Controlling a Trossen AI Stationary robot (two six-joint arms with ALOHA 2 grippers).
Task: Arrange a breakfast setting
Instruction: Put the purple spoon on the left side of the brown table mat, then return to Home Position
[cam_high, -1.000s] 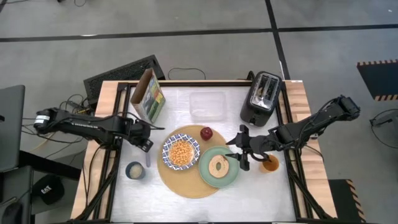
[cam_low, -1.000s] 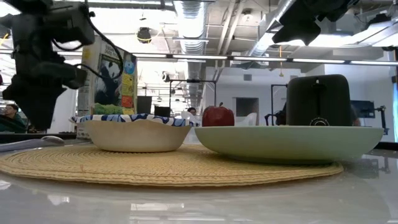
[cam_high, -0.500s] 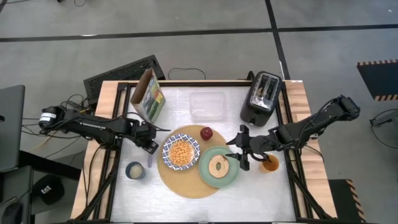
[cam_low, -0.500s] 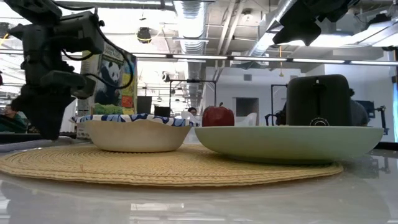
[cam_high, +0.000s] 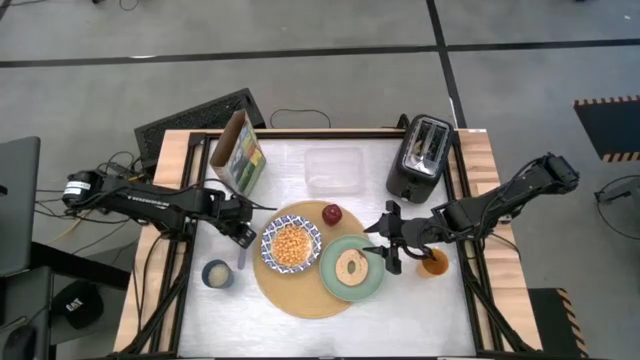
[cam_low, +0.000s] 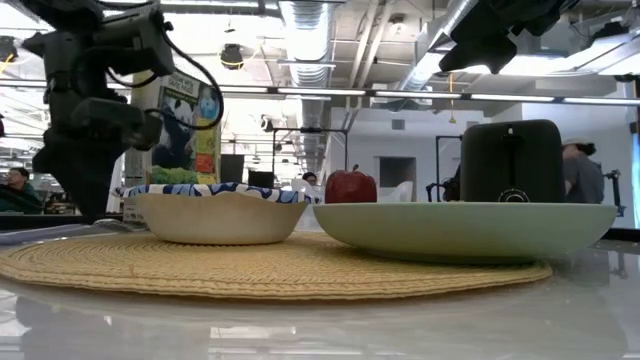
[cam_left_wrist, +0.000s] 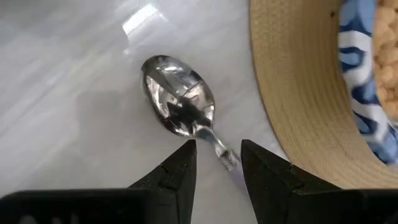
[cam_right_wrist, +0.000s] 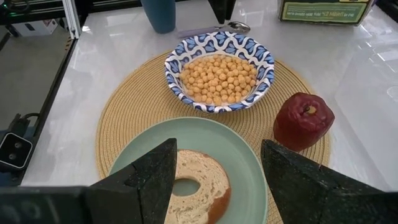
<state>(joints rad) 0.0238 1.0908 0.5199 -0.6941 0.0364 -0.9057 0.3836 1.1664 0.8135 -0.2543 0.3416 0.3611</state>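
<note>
The round tan mat (cam_high: 300, 292) carries the blue-and-white bowl (cam_high: 291, 243) of cereal and the pale green plate (cam_high: 328, 262) with the bagel half (cam_high: 351, 267). The red apple (cam_high: 332, 213) stands on the mat's far edge. The spoon (cam_left_wrist: 177, 102) lies flat on the table left of the mat. My left gripper (cam_left_wrist: 217, 165) is open and low over it, a finger on either side of its handle (cam_left_wrist: 222, 152). My right gripper (cam_right_wrist: 214, 186) is open and empty above the plate's right edge. The panda cereal box (cam_high: 240, 155) stands at the far left.
A black toaster (cam_high: 420, 157) and a clear container (cam_high: 333, 170) stand at the back. A blue cup (cam_high: 217, 274) stands near the spoon at the front left. An orange cup (cam_high: 434, 263) stands right of the plate. People show in the room behind.
My left gripper has gone toward the table's right and near edges and come down over the spoon beside the mat. The spoon has stayed in place.
</note>
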